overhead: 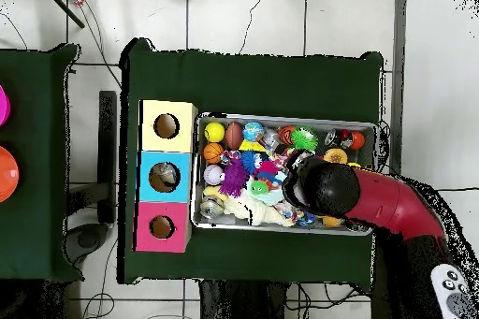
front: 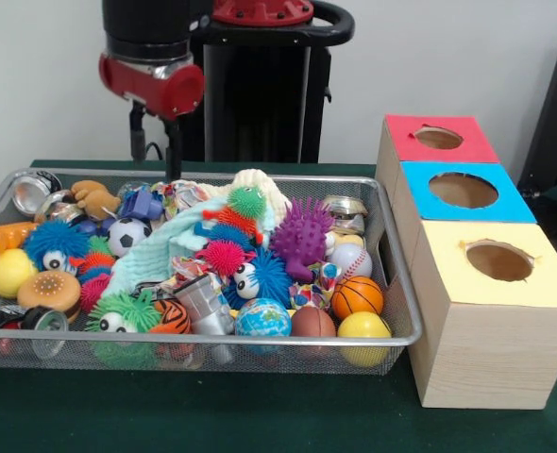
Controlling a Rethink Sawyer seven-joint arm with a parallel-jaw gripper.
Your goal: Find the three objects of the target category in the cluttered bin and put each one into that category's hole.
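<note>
The bin (front: 392,332), heaped with spiky toys and balls, sat just left of three boxes with holes. The gripper (front: 172,151) hung above the bin, left of its middle, its fingers wide open, with the clutter directly below. The front view showed the gripper's height; the overhead view hid it under the arm (overhead: 379,198) but showed the boxes touching the bin.

Silver mesh bin (front: 406,311); red box (front: 436,139), blue box (front: 463,192), yellow box (front: 505,264); purple spiky ball (front: 302,236), black-and-white soccer ball (front: 127,235).
</note>
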